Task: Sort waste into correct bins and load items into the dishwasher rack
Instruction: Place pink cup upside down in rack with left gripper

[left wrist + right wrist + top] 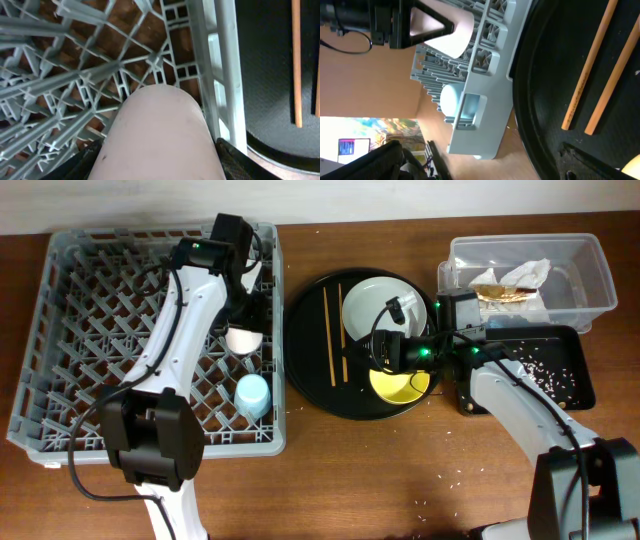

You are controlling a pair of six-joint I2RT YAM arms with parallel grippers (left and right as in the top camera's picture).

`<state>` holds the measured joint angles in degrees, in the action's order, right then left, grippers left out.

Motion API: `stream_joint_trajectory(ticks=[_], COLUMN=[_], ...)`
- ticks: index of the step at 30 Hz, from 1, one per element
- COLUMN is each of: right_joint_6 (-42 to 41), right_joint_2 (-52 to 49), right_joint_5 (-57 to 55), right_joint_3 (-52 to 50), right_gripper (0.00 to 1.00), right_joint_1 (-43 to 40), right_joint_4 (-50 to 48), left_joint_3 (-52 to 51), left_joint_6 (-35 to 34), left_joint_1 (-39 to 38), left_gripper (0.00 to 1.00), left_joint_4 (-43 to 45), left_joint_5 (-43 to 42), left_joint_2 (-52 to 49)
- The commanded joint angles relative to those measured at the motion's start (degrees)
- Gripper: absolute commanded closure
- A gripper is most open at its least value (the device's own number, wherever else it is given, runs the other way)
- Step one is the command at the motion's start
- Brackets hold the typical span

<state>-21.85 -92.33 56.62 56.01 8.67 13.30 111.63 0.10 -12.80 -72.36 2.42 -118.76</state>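
My left gripper (243, 328) is shut on the pink cup (243, 339), holding it over the right side of the grey dishwasher rack (70, 330). In the left wrist view the cup (160, 130) fills the space between the fingers (160, 162). The light blue cup (252, 395) stands upside down in the rack. My right gripper (384, 352) is open, well above the round black tray beside the yellow bowl (402, 386). The plate (385, 305) and chopsticks (333, 335) lie on that tray. The clear tub (590, 265) holds the white napkin (528, 273) and the wrapper (497, 292).
The large round black tray (310, 370) sits between the rack and the bins. The shallow black tray (545, 365), with scattered rice grains, lies in front of the clear tub. The right wrist view shows the rack corner (485, 100), the blue cup (451, 97) and the chopsticks (587, 85).
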Motion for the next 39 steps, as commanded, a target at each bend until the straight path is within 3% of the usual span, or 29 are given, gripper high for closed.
stream_joint_trajectory(ticks=[1, 8, 13, 16, 20, 23, 30, 39], right_joint_6=[2.1, 2.1, 2.1, 5.2, 5.6, 6.5, 6.9, 2.3], right_joint_2=[-0.3, -0.3, -0.3, -0.3, 0.9, 6.1, 19.6, 21.6], right_joint_5=[-0.3, -0.3, -0.3, -0.3, -2.5, -9.4, -44.8, -50.9], right_joint_3=[-0.1, -0.1, -0.1, -0.1, 0.8, 4.6, 20.3, 21.8], right_gripper=[0.01, 0.01, 0.01, 0.11, 0.11, 0.11, 0.06, 0.11], right_joint_1=[0.0, 0.0, 0.0, -0.1, -0.4, -1.4, -2.0, -2.1], right_joint_4=[0.0, 0.0, 0.0, 0.0, 0.8, 8.8, 42.2, 51.5], left_joint_3=[0.9, 0.9, 0.9, 2.4, 8.2, 15.8, 29.7, 31.0], left_joint_6=[-0.8, -0.8, -0.8, -0.8, -0.8, -0.8, -0.8, -0.8], left_joint_1=[-0.3, -0.6, -0.7, -0.6, -0.5, -0.5, -0.5, -3.9], left_gripper=[0.34, 0.33, 0.09, 0.05, 0.05, 0.05, 0.06, 0.2], left_joint_4=[0.9, 0.9, 1.0, 1.0, -2.2, -7.5, -17.4, -19.2], left_joint_5=[-0.7, -0.7, -1.5, -7.3, -9.1, -9.1, -12.8, -22.0], left_joint_2=[-2.3, -5.4, -5.4, -5.4, -5.4, -5.4, -5.4, -5.4])
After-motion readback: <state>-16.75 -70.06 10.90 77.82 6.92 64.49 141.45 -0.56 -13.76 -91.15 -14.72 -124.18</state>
